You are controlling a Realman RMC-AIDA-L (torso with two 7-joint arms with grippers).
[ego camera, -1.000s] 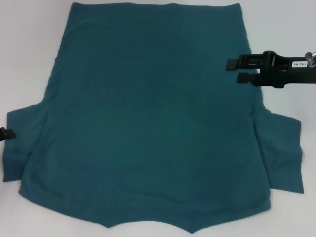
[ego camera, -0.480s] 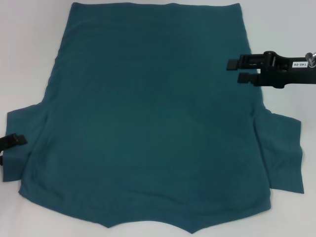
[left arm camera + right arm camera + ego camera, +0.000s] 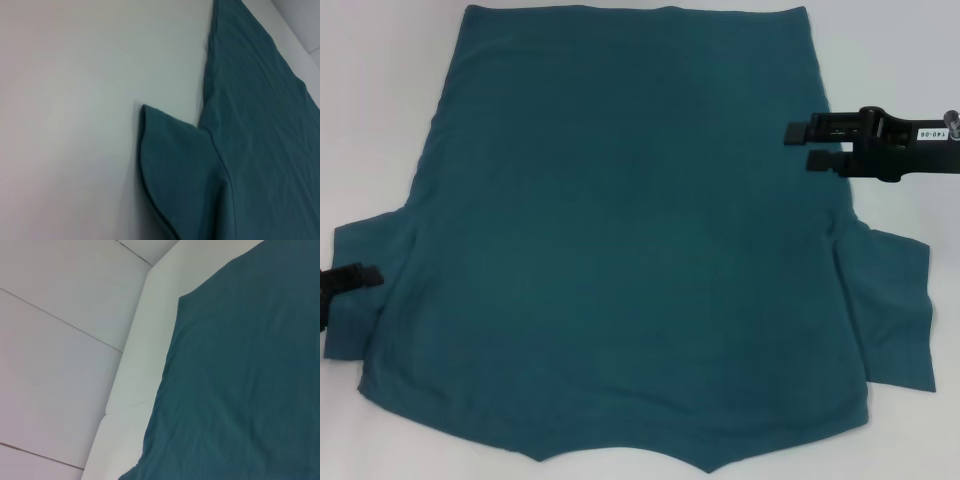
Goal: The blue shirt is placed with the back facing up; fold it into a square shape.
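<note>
The left pincer (image 3: 350, 278) had crept farther in over the left sleeve than half a second earlier, mostly cut off by the frame edge, so its opening could not be told. The right pincer (image 3: 807, 145) had drawn slightly rightward, fingers parted and empty, above the right edge of the blue shirt (image 3: 630, 240), which lay flat, back up, on the white table (image 3: 370, 100).

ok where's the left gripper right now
In the head view the left gripper is at the far left edge, over the blue shirt's left sleeve.
</note>
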